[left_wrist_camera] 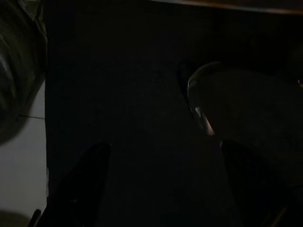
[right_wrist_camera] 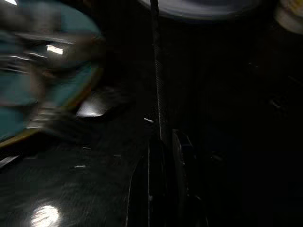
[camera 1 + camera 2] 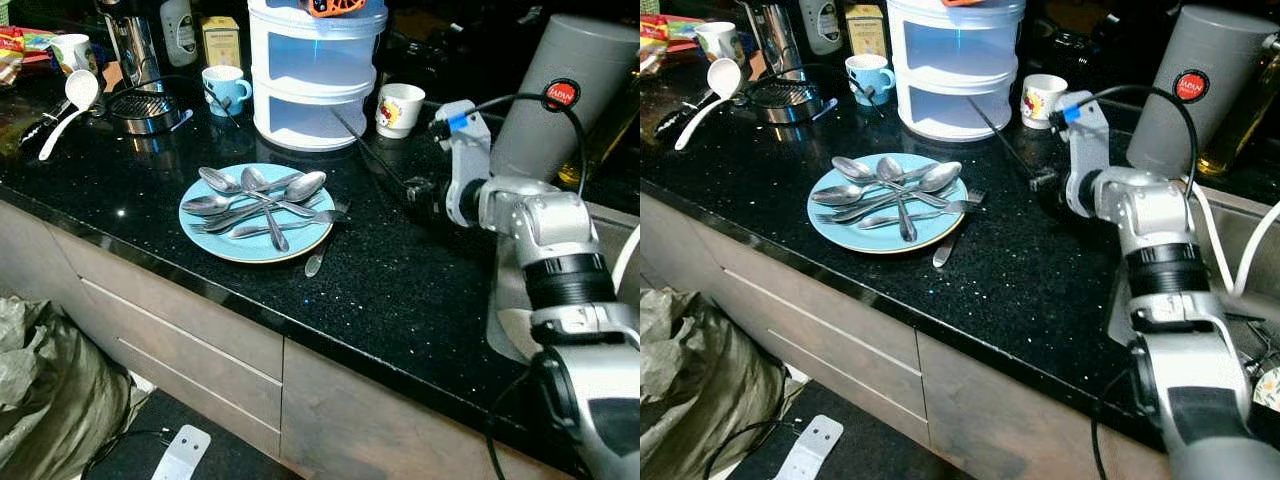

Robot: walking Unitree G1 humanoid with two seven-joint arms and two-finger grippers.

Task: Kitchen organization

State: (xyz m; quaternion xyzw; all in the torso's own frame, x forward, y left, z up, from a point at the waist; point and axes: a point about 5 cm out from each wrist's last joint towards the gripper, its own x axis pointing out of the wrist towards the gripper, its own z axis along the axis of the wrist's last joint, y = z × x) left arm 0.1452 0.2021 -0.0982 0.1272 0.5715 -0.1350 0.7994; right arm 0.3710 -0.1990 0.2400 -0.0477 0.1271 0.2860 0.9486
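A thin dark chopstick (image 3: 372,158) is clamped between the fingers of my right claw (image 3: 1045,180), running from the fingertips up and away toward the base of the white stacked container (image 3: 315,85), its far end close to that container. In my right wrist view the chopstick (image 2: 156,71) shows as a slim straight line leaving my closed fingers (image 2: 158,184), low over the black speckled tabletop (image 3: 400,290). My right arm reaches in from the right, with the claw hovering just above the tabletop, between the blue plate (image 3: 215,243) and the tall grey canister (image 3: 570,90).

The blue plate lies to the left of my claw, near the front edge of the tabletop, and carries a loose pile of metal spoons (image 3: 255,195) crossing one another. A fork (image 3: 958,225) lies across the plate's right rim, its tines sticking out over the tabletop. Behind my claw, just beside the container, stands a white mug (image 3: 399,108) with a coloured picture on it. A blue mug (image 3: 224,88) stands on the container's other side, and further left a white ladle (image 3: 68,105) lies beside a round metal strainer (image 3: 143,108).

My left claw (image 1: 161,184) hangs idle in deep shade, its two fingers spread apart over a dark floor.
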